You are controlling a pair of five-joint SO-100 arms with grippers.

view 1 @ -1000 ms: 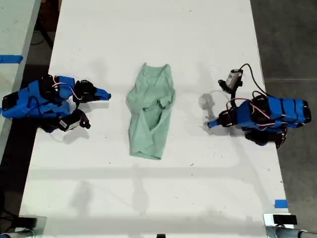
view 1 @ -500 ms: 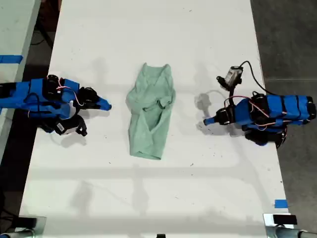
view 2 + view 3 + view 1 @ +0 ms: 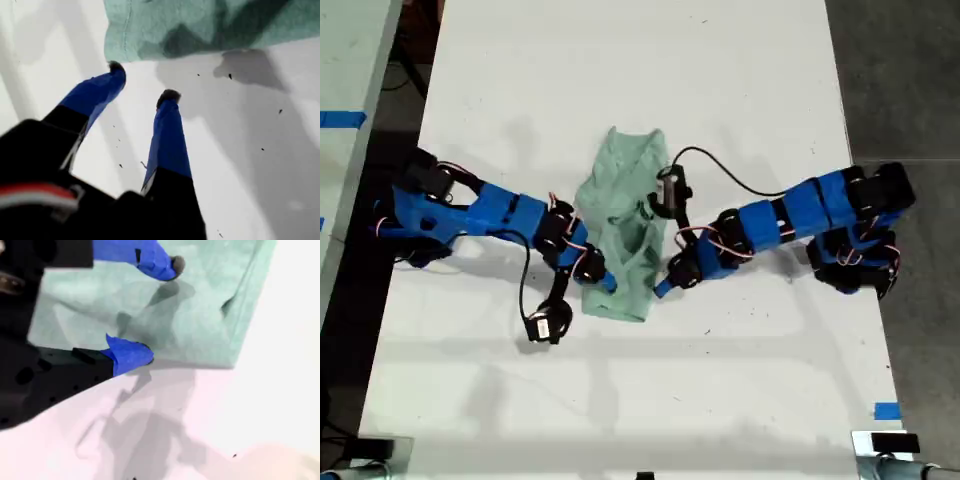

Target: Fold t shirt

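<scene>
The t shirt (image 3: 623, 228) is lying crumpled lengthwise in the middle of the white table (image 3: 620, 60). My first gripper (image 3: 142, 82) is hovering just off the shirt's hem edge, jaws spread wide with nothing between them. My second gripper (image 3: 157, 310) is sitting at a hem corner, jaws wide, one finger over the cloth and the other at its edge.

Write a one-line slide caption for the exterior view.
Two blue arms reach in from opposite sides toward the lower end of a wrinkled mint-green t shirt lying on a white table.
</scene>
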